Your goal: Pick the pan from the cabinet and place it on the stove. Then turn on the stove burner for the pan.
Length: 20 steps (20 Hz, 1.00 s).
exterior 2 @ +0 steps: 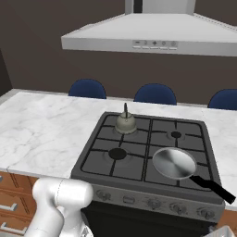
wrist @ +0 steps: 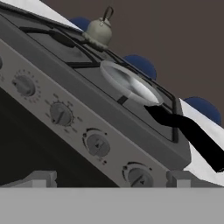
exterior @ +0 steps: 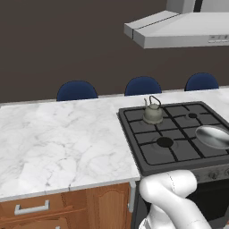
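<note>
— Pan (exterior 2: 174, 163) first: where does it sit?

— On the stove (exterior 2: 106, 164), over the front right burner, at about four o'clock from the cooktop's middle in the right base view. Its black handle (exterior 2: 214, 187) runs out past the front right corner of the stove.

— Anything inside it?

— Nothing shows in it, just shiny steel.

— And the kettle (exterior 2: 125, 122)?

— On the rear left burner, at about eleven o'clock, well apart from the pan. Whether anything is in it I cannot tell.

— The hand (wrist: 109, 180)?

— Low in front of the knobs (wrist: 97, 144). Its fingertips (wrist: 41, 178) stand wide apart with nothing between them, touching no knob.

— What surrounds the stove?

— White marble table (exterior: 58, 143), with three blue chair backs (exterior: 77, 91) behind it at twelve o'clock.
</note>
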Tool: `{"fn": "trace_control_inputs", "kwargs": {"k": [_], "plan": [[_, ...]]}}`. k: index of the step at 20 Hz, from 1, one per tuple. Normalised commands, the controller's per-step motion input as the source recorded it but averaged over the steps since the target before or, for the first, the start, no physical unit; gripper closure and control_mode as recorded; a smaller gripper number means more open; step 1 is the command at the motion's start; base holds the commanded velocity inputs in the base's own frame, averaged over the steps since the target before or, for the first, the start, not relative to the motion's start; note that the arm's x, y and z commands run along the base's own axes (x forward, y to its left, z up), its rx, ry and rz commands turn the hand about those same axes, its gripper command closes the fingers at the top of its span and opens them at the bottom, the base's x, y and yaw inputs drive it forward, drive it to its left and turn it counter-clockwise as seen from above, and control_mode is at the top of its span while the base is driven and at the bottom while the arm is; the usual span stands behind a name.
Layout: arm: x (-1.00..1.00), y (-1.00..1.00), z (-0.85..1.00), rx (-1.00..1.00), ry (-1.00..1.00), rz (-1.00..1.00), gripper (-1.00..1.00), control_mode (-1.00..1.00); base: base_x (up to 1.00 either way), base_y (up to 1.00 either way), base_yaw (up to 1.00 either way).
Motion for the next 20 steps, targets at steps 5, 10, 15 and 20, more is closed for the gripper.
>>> {"fn": "trace_control_inputs", "kwargs": {"k": [5,10,15,20], "plan": [[0.18,0.00,0.00,0.06,0.00,0.00,-1.00,-1.00,0.00,0.00,0.00],[0.02,0.00,-0.03,0.10,0.00,0.00,-1.00,-1.00,0.00,0.00,0.00],[0.00,0.00,-0.09,0.08,0.00,0.00,-1.00,-1.00,0.00,0.00,0.00],[0.00,0.03,0.00,0.04,0.04,0.00,-1.00,-1.00,0.00,0.00,0.00]]}}
